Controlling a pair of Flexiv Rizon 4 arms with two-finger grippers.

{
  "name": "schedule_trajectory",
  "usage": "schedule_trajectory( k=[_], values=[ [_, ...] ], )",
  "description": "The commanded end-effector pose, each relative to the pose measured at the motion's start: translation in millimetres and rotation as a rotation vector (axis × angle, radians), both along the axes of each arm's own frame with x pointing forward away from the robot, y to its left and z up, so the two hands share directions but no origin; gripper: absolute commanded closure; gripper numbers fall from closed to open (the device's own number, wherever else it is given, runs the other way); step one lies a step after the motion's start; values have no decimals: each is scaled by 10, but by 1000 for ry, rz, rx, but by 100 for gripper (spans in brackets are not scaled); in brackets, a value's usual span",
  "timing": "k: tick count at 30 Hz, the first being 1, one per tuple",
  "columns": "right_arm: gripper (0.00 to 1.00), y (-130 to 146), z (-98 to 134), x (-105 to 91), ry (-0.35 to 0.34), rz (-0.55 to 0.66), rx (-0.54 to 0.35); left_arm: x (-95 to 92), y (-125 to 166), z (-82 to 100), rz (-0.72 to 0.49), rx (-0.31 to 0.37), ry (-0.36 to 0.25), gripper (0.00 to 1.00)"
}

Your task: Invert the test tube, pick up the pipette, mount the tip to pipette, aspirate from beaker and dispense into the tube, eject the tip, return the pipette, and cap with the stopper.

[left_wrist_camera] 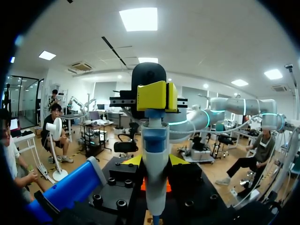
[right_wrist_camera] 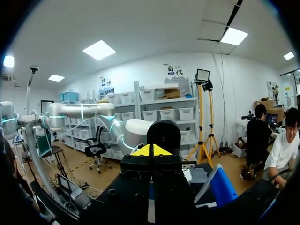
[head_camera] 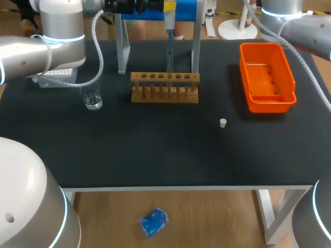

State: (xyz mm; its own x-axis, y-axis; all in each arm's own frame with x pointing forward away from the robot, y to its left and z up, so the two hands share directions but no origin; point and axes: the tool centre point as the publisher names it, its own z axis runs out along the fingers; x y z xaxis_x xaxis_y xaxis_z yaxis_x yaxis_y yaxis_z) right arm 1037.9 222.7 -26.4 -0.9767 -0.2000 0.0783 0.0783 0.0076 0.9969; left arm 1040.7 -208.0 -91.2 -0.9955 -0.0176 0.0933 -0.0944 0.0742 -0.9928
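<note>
My left gripper at the back middle of the table is shut on the white and blue pipette, which hangs upright with its lower end at the wooden test tube rack. In the left wrist view the pipette body sits between the yellow tips of the left gripper. I cannot make out a tube in the rack. A glass beaker stands left of the rack, and a small white stopper lies to the rack's front right. My right gripper is shut on nothing and shows only in its own wrist view.
A white tip box sits at the back left under my left arm. An orange bin stands at the back right. A metal stand with a blue bar straddles the area behind the rack.
</note>
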Motion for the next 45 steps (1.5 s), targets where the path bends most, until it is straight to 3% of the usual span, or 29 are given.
schedule_trajectory(
  k=[1,23,24,25,26,27,37,45],
  values=[
    [100,-4,26,46,-12,4,-4,5,-2,35,-3,3,1,100],
    [100,-136,384,167,-87,7,-54,5,-2,35,-3,3,1,100],
    [87,-175,402,159,-88,2,-61,5,-2,35,-3,3,1,100],
    [62,-214,418,149,-92,-4,-72,5,-2,35,-3,3,1,100],
    [51,-250,431,135,-94,-7,-84,5,-2,35,-3,3,1,100],
    [0,-288,443,116,-92,-12,-91,5,-2,35,-3,3,1,100],
    [0,-727,478,-102,-122,-18,-246,5,-2,35,-3,3,1,100],
    [0,-1121,301,-313,-182,-44,-405,5,-2,35,-3,3,1,100]
  ],
)
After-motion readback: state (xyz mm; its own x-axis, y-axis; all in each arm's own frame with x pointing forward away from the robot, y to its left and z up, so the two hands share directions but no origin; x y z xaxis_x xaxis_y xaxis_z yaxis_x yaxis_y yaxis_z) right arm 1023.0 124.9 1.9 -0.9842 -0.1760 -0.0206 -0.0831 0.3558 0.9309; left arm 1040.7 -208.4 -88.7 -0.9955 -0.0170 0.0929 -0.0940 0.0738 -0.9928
